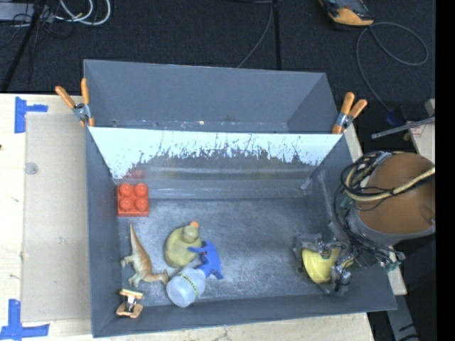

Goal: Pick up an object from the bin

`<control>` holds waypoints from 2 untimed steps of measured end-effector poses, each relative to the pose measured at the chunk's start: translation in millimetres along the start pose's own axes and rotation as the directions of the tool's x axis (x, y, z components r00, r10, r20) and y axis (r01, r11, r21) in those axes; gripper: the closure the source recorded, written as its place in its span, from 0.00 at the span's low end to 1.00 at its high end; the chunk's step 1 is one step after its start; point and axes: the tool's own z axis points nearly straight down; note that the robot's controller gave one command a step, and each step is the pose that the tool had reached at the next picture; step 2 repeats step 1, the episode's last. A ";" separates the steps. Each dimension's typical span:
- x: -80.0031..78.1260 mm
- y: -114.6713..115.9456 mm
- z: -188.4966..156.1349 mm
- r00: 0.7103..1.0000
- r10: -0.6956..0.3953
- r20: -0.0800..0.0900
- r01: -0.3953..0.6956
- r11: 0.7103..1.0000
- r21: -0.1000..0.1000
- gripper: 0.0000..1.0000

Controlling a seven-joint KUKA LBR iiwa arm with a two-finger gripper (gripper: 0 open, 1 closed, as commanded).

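You had the gripper (324,263) pinching the yellow rounded thing (315,265) in the near right corner of the bin (206,98), where I judged its curved body could slip out on lifting, or catch the wall close beside it.

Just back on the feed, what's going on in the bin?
The arm's gripper is down in the near right corner of the bin, closed round a small yellow object. The red block, tan dinosaur and other toys lie on the left, apart from it. Whether it is off the floor yet I cannot tell.
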 end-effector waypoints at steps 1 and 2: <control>0.0 0.0 -0.1 1.000 0.000 0.000 0.000 1.000 0.000 1.00; 0.0 0.0 -0.1 1.000 0.000 0.000 0.000 1.000 0.000 1.00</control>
